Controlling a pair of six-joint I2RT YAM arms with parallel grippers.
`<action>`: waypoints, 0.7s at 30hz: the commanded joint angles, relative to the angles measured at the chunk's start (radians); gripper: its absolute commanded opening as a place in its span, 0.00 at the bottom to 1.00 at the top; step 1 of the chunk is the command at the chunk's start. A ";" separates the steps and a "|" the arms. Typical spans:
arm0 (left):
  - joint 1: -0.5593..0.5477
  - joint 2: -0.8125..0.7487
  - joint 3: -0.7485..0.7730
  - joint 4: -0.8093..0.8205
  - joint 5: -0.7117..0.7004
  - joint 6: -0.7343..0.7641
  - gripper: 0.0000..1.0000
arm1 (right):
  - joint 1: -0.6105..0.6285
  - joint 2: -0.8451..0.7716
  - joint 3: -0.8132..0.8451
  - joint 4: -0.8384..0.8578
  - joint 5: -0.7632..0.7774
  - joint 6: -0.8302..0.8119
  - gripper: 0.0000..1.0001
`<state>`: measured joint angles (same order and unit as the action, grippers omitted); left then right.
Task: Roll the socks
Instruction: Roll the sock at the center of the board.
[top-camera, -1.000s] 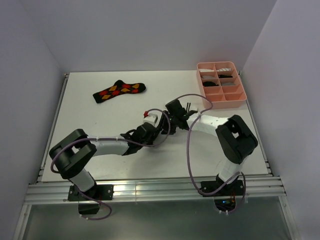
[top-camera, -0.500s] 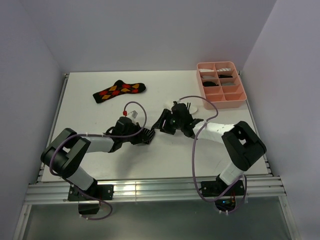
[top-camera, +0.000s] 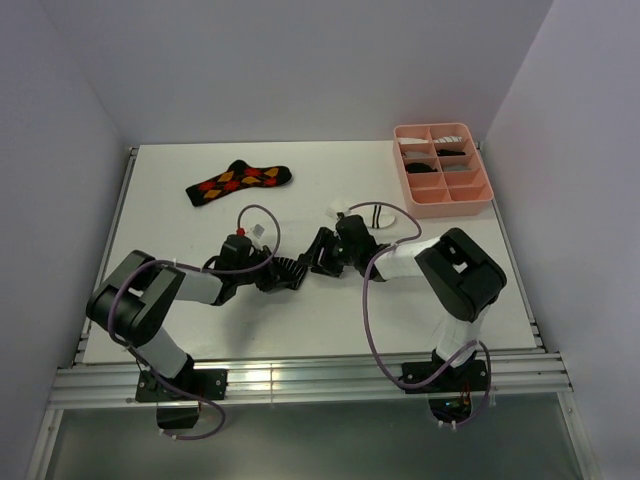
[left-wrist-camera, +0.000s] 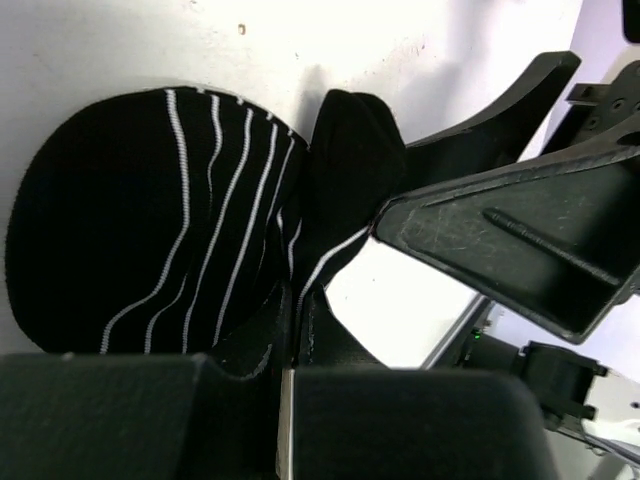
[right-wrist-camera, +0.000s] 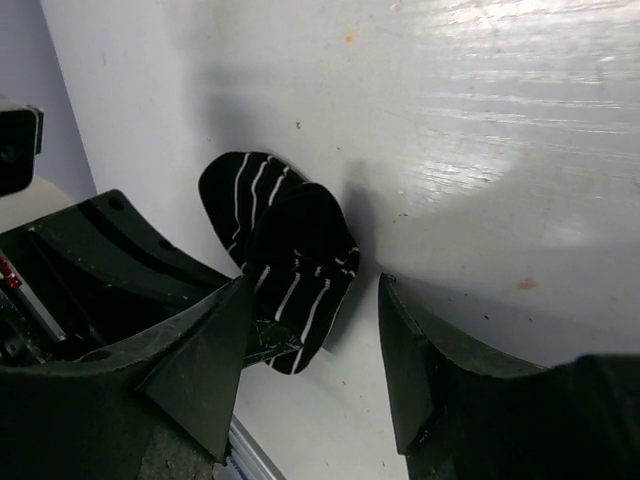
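**A:** What is the left gripper (left-wrist-camera: 290, 345) doing?

**B:** It is pinching tight on an edge of the striped sock (left-wrist-camera: 150, 260), which is lying bunched in a half-made roll near the middle of the worktop (top-camera: 300, 320). The right gripper (right-wrist-camera: 315, 285) is standing wide at 3 o'clock of the bundle, which is sitting between its fingers.

**A:** Which step is that?

**B:** I judge the rolling is under way, not finished. Next, the right gripper probably needs to close on the loose fold and turn it over while the left is anchoring.

**A:** And farther out?

**B:** The argyle sock (top-camera: 238, 181) is lying flat at 11 o'clock. The white sock (top-camera: 392, 212) is lying at 2 o'clock, near the pink tray (top-camera: 455, 207).

**A:** What is differing from a second ago?

**B:** The left arm is sitting farther toward 9 o'clock now, and the right jaws are standing wider.
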<state>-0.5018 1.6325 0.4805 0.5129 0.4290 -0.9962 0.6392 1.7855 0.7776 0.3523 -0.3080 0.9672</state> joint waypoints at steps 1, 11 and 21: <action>0.012 0.029 -0.023 0.015 0.028 -0.025 0.01 | 0.013 0.037 0.002 0.070 -0.032 0.004 0.60; 0.025 0.055 -0.023 0.033 0.047 -0.038 0.01 | 0.014 0.092 0.011 0.085 -0.085 -0.016 0.39; 0.013 -0.022 0.047 -0.176 -0.058 0.094 0.28 | 0.013 0.048 0.132 -0.205 0.000 -0.128 0.00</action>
<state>-0.4816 1.6569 0.4980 0.5007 0.4648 -1.0008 0.6441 1.8568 0.8532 0.2928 -0.3706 0.9081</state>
